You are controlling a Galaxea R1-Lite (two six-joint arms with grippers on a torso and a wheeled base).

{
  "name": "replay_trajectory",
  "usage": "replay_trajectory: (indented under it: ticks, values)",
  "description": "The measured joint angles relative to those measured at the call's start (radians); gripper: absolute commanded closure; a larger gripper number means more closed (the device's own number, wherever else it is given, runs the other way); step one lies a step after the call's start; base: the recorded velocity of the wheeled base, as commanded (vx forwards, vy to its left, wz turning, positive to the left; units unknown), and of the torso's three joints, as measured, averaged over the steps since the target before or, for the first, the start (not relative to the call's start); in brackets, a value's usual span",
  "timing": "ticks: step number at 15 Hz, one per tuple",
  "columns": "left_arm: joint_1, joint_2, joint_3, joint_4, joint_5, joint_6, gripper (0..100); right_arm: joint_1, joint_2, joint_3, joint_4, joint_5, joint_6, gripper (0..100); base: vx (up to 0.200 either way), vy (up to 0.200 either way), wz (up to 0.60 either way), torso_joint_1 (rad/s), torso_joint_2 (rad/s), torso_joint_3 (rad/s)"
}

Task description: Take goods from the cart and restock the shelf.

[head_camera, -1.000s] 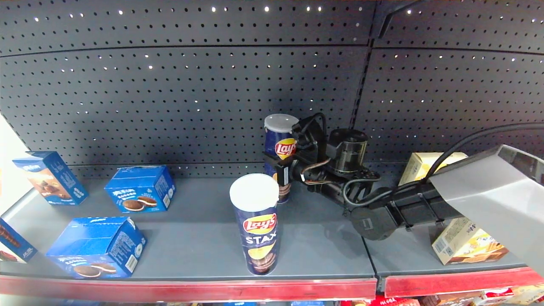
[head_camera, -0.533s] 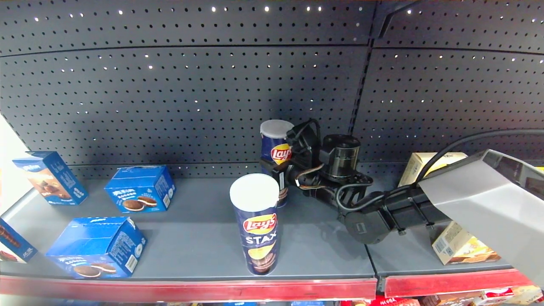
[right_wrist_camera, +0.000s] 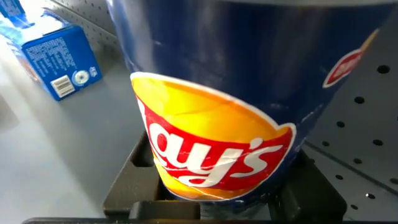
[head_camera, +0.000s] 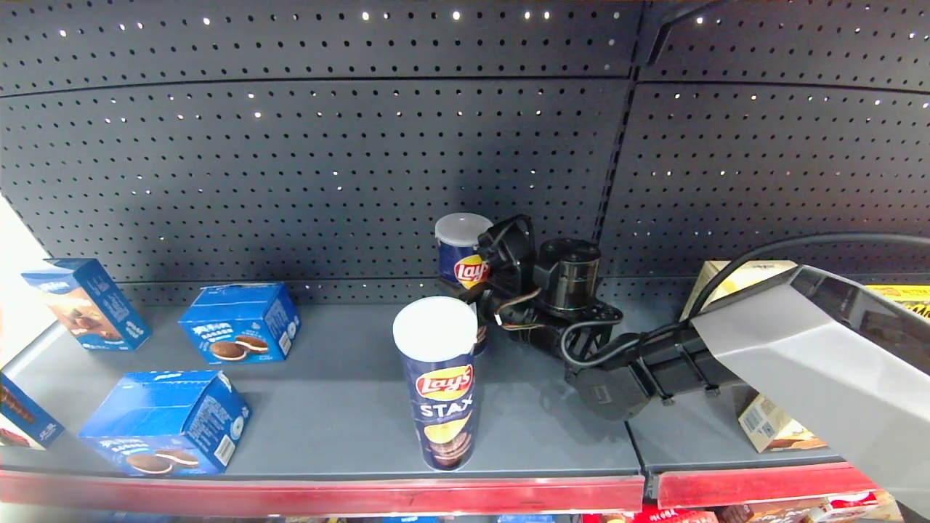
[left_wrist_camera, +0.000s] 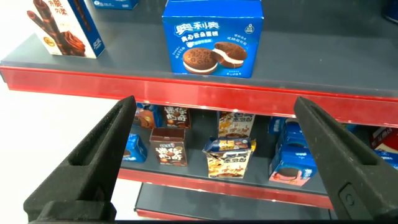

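Dark perforated panelling (head_camera: 327, 181) backs a grey shelf (head_camera: 341, 407) with a red front lip (head_camera: 320, 495). At the centre of the head view the right gripper (head_camera: 476, 290) is clamped on a blue chip can (head_camera: 459, 247), which stands upright close to the panelling. Its base is hidden behind a second chip can (head_camera: 438, 381) standing nearer the lip, so I cannot tell whether it touches the shelf. The right wrist view brings the held can up close, with dark fingers (right_wrist_camera: 134, 180) pressed to its wall and a blue box with a barcode (right_wrist_camera: 59, 59) lying on the shelf beyond. At the left of the head view the shelf carries two blue cookie boxes (head_camera: 240, 322) (head_camera: 166, 423), a tilted blue carton (head_camera: 86, 303) and another pack (head_camera: 22, 418) cut by the frame's left edge. At lower right, cream boxes (head_camera: 781, 428) sit partly behind the arm. The left wrist view adds the left gripper (left_wrist_camera: 217, 165), its fingers spread wide with nothing between them, in front of the red lip. Behind that lip stand a cookie box and a box of chocolate sticks (left_wrist_camera: 62, 28), and a lower shelf (left_wrist_camera: 186, 177) is stocked with small brown, cream and blue packs.
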Motion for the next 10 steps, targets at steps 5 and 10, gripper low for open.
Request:
replay_trajectory:
  ticks: [5, 10]
  values:
    - [0.000, 0.000, 0.000, 0.000, 0.000, 0.000, 0, -0.004, 0.013, -0.016, 0.003, -0.001, 0.000, 100, 0.000, 0.000, 0.00, 0.000, 0.00, 0.000]
    - [0.000, 0.000, 0.000, 0.000, 0.000, 0.000, 0, 0.002, 0.018, -0.005, -0.001, 0.000, -0.020, 0, 0.000, 0.000, 0.00, 0.000, 0.00, 0.000]
